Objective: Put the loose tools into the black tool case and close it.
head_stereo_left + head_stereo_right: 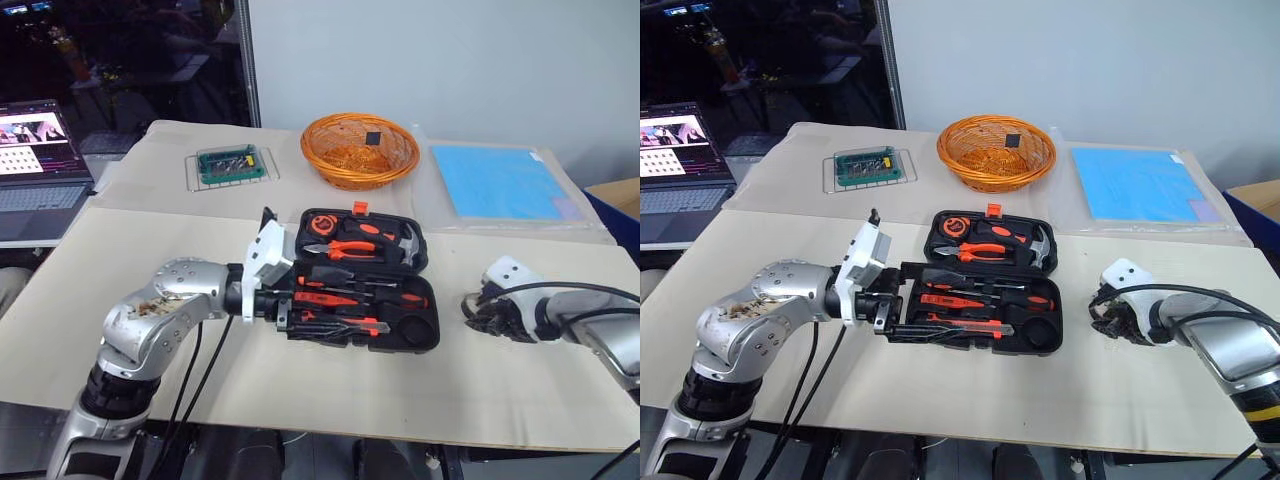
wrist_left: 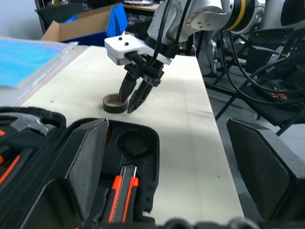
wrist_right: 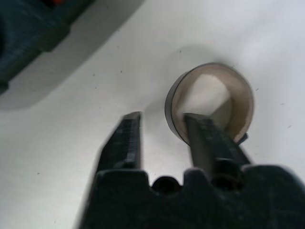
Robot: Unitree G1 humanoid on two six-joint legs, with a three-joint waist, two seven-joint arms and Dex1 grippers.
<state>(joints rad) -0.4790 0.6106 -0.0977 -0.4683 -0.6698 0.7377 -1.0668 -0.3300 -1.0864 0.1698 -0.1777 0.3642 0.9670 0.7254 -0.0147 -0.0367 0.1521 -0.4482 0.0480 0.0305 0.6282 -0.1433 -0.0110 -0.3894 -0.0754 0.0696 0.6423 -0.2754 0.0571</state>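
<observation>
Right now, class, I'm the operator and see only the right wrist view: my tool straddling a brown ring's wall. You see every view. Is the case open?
Observer: Yes, the black tool case lies open, with tools seated inside.
Operator: Any room for the ring?
Observer: A round recess in the case's near right corner sits empty.
Operator: And the other arm?
Observer: The left tool is open at the case's left edge.

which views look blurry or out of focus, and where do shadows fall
Right wrist view: the right gripper fingers are soft and close-up, and the dark-rimmed tape ring throws a faint shadow on the pale table. Left wrist view: near black fingers fairly sharp. Eye views: sharp, with the black moulded-plastic tool case shading the tabletop.
</observation>
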